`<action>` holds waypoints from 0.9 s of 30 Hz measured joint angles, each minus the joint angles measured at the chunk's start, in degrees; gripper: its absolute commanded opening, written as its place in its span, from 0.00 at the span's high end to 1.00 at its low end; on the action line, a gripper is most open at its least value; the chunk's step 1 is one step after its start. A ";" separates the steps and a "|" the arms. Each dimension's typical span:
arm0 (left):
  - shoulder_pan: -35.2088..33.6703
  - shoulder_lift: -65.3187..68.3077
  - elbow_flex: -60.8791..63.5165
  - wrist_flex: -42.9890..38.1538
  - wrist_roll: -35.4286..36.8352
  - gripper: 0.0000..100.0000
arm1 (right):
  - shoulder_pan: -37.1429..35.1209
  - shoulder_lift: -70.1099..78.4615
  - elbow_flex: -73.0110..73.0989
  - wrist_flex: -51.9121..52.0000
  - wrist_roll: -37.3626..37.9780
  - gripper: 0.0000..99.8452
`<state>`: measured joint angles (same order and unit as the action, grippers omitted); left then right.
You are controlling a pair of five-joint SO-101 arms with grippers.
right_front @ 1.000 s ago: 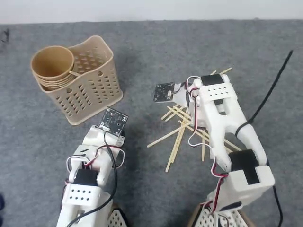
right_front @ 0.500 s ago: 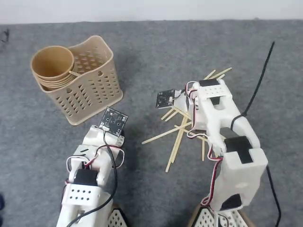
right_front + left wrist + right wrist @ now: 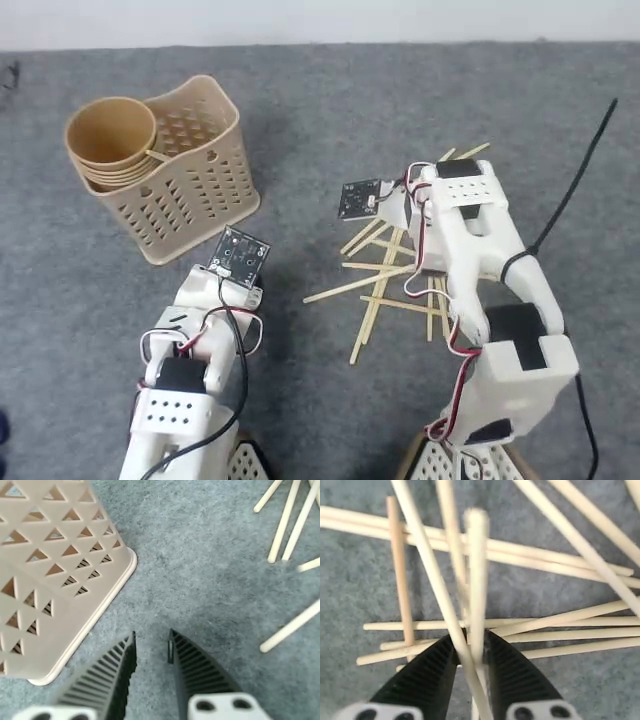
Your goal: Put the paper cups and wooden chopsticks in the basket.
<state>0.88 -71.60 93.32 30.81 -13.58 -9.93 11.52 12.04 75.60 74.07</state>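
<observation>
While the right gripper (image 3: 471, 638) clamps wooden chopsticks (image 3: 476, 555) pointing straight out between its jaws, the left gripper (image 3: 151, 635) stands parted just beside the basket (image 3: 50, 580).

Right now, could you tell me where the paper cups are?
In the high view, the cups stand stacked in the basket's left end, at far left.

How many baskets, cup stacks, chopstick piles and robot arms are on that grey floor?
Basket: 1
Stack of paper cups, in the basket: 1
Pile of wooden chopsticks: 1
Robot arms, left arm and right arm: 2
Total: 5
</observation>
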 measured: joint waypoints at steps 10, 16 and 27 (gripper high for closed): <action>0.00 0.00 0.00 0.00 0.00 0.91 | 0.00 0.00 0.00 1.14 0.00 0.83; 0.00 0.00 0.00 0.00 0.00 0.91 | 0.00 0.00 0.00 1.14 0.00 0.83; 0.00 0.00 0.00 0.00 0.00 0.91 | 5.10 -0.09 0.97 5.80 2.29 0.83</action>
<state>0.88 -71.60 93.32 30.81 -13.58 -4.84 11.43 13.01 81.41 76.35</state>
